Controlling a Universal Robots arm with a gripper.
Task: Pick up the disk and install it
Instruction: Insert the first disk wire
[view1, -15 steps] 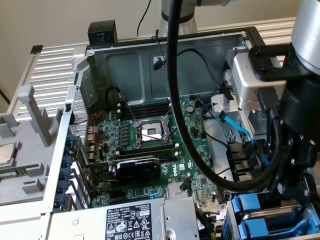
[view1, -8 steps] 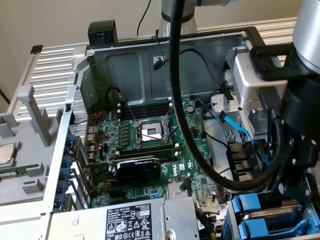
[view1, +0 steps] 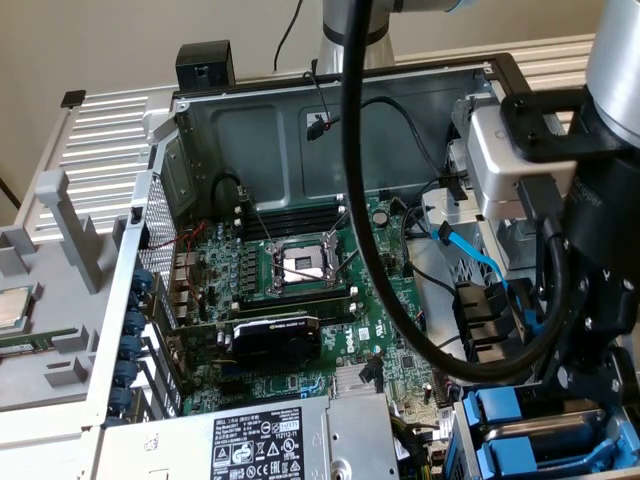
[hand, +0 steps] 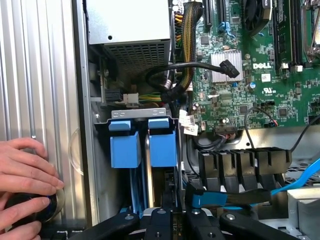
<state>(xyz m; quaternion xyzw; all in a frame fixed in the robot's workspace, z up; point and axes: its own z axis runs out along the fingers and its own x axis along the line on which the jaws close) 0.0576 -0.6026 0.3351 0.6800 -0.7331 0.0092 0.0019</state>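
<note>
The black tool (hand: 172, 220) of the grey robot arm hangs over the drive bay at the near right corner of the open computer case (view1: 330, 90), as seen from the exterior view's right, and its black linkages reach down toward two bright blue plastic drive carriers standing side by side in the bay. In the wrist view the tool's jaws are drawn narrow over the gap between the two carriers, where a thin silver-grey edge shows; whether they are clamped on that edge I cannot tell. The disk (hand: 161, 142), a flat silver-grey metal drive clipped in its blue carrier frame, stands on edge in the bay with its blue handle up, just beside the other blue-handled carrier (hand: 125, 145); which of the two the tool is aligned with is not certain. Beside the bay lies the green motherboard (view1: 300, 290) with its silver processor socket (view1: 303, 265), and a light blue flat cable (view1: 480, 255) runs across black connectors near the bay. A person's hand (hand: 25, 185) rests on a dark round object at the edge of the ribbed grey metal table (hand: 35, 75).
</note>
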